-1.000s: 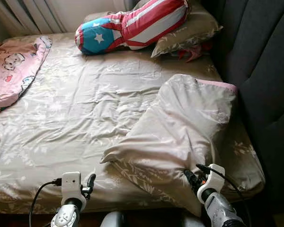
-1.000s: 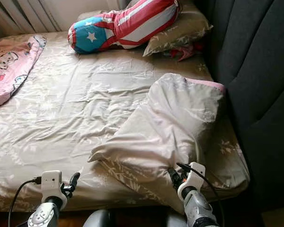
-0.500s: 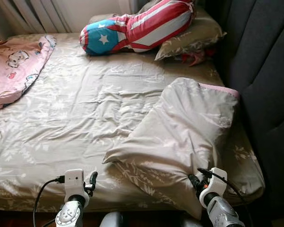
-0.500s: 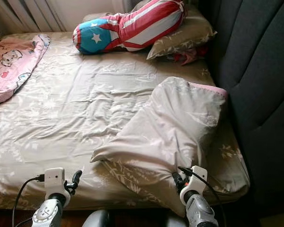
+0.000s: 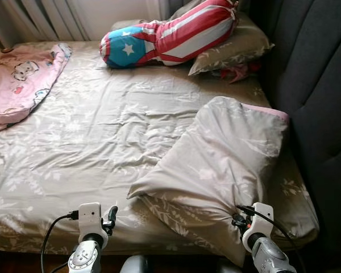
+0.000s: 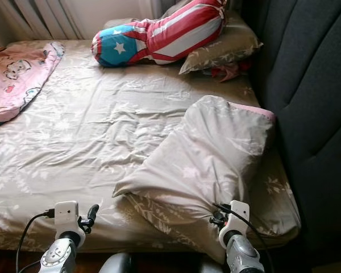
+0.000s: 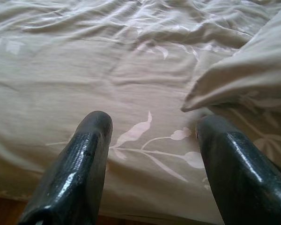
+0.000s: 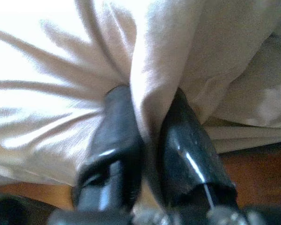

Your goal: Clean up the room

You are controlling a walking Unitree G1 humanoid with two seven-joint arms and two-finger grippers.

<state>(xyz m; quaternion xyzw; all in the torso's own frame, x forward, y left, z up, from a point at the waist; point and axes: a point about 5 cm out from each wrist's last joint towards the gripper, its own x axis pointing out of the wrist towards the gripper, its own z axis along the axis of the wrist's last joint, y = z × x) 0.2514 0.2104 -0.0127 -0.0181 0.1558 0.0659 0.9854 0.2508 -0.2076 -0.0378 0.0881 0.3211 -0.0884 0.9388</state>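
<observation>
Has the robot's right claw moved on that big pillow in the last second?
Yes. The right gripper has pulled back toward the bed's near edge, dragging a pinched fold of the pillow with it.

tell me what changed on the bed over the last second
The right gripper still holds the near edge of the big pillow; its fingers clamp a bunched fold of the fabric, as they did a second ago. The whole view slid slightly, which is camera motion. The left gripper stays open over the sheet, and the flag bolster and pink blanket lie as before.
</observation>
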